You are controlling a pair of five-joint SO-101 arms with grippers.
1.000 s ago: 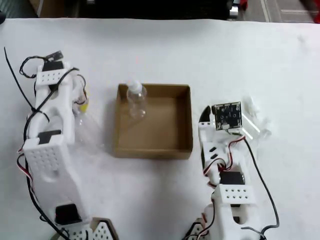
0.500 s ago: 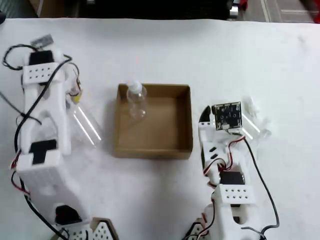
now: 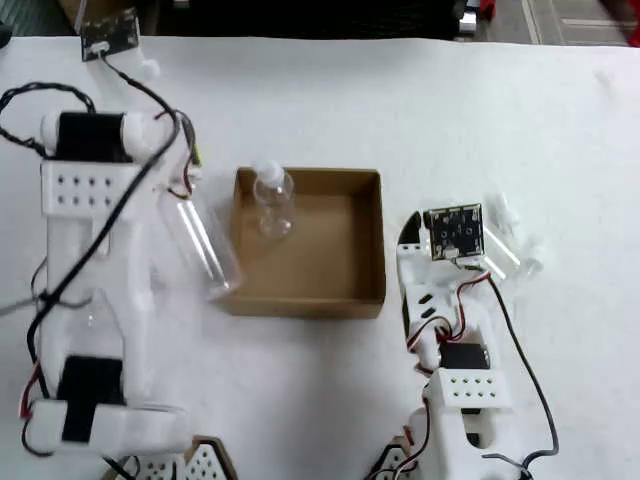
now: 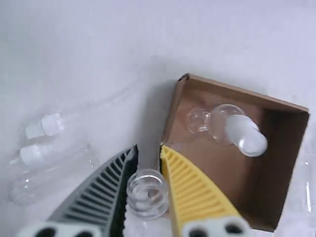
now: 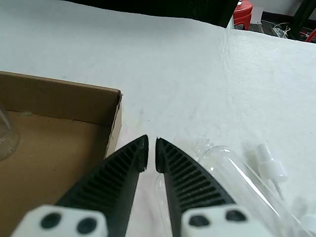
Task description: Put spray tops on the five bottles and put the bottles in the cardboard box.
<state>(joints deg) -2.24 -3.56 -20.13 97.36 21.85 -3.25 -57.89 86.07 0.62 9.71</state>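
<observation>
My left gripper (image 4: 148, 151), one finger grey and one yellow, is shut on the open neck of a clear capless bottle (image 4: 145, 193). From above, that bottle (image 3: 206, 246) hangs tilted at the left wall of the cardboard box (image 3: 345, 292), with the left gripper (image 3: 183, 185) raised over it. A bottle with a white spray top (image 3: 272, 195) stands in the box's far left corner; its cap (image 4: 244, 137) faces the left wrist camera. The right gripper (image 5: 151, 148) is shut on nothing, low beside the box's right wall (image 5: 74, 101).
Clear bottles (image 3: 505, 250) and loose white spray tops (image 3: 500, 212) lie right of the right arm; one bottle (image 5: 224, 165) and a spray top (image 5: 269, 170) sit next to its fingers. Two loose spray tops and a clear bottle lie on the white cloth left of the box.
The left arm has risen and swung toward the box, carrying the clear bottle off the table to the box's left wall. The right arm has kept still.
</observation>
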